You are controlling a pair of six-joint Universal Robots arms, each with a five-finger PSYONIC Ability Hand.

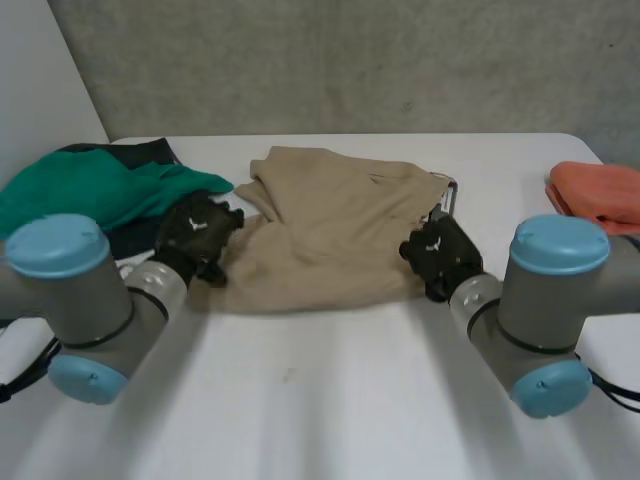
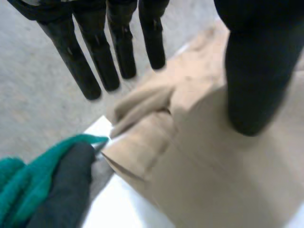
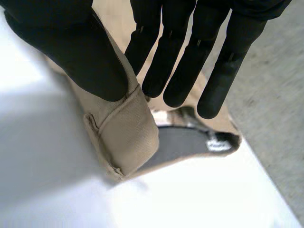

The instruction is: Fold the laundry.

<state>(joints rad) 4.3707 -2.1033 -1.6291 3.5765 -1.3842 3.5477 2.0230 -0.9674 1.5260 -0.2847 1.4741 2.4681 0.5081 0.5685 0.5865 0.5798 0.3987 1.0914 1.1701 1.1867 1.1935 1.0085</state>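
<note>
The left hand (image 1: 200,238) is held at the left edge of the beige garment (image 1: 330,230), fingers (image 2: 97,61) straight and spread from the thumb, nothing gripped. The right hand (image 1: 440,255) is set at the garment's right edge, its thumb against a raised fold of hem, fingers (image 3: 190,57) straight, nearly closed. The garment is spread mid-table (image 1: 320,400), between a green cloth (image 1: 90,190) and an orange cloth (image 1: 600,195).

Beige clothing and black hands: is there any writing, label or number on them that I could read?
None can be read.
White tag inside the beige garment: too blurred to read.
Small white mark on the left hand and on the right hand: too small to read.
</note>
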